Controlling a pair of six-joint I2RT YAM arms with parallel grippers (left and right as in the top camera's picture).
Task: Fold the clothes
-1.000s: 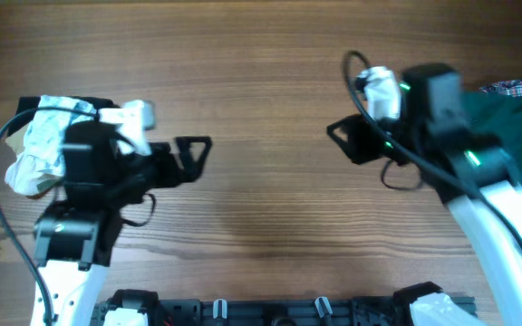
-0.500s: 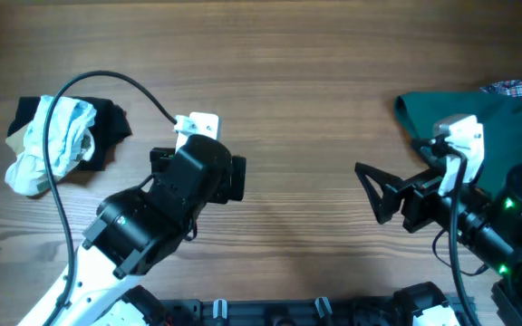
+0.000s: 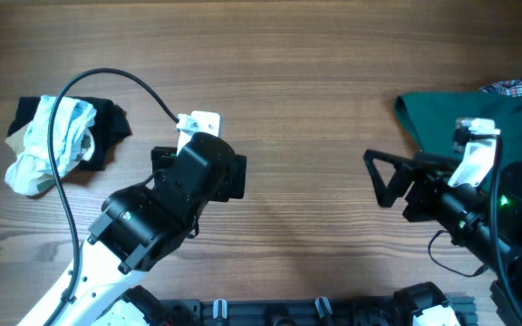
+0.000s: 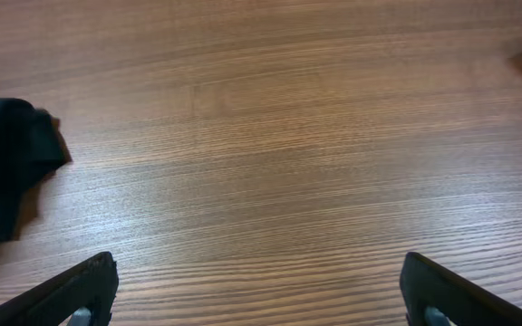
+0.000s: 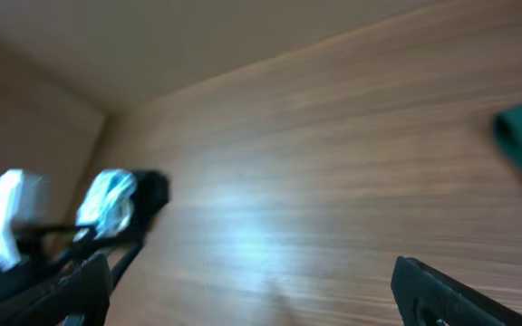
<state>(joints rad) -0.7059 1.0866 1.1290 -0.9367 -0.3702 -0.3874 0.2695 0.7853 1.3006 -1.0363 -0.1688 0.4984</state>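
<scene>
Jaws spread wide and empty, the left gripper (image 4: 256, 292) and right gripper (image 3: 379, 179) hang over the wooden table (image 3: 288, 81). The pale striped garment (image 3: 48, 145) lies crumpled at nine o'clock, resting on a black cloth (image 3: 107, 127), apart from both grippers. A dark green garment (image 3: 442, 113) sits at three o'clock, partly under the right arm (image 3: 478, 217), with a plaid piece (image 3: 519, 88) at its two o'clock corner.

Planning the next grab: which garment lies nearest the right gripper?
The dark green garment, spread at the right, just beyond the right gripper; the pale striped garment and black cloth sit far left.
</scene>
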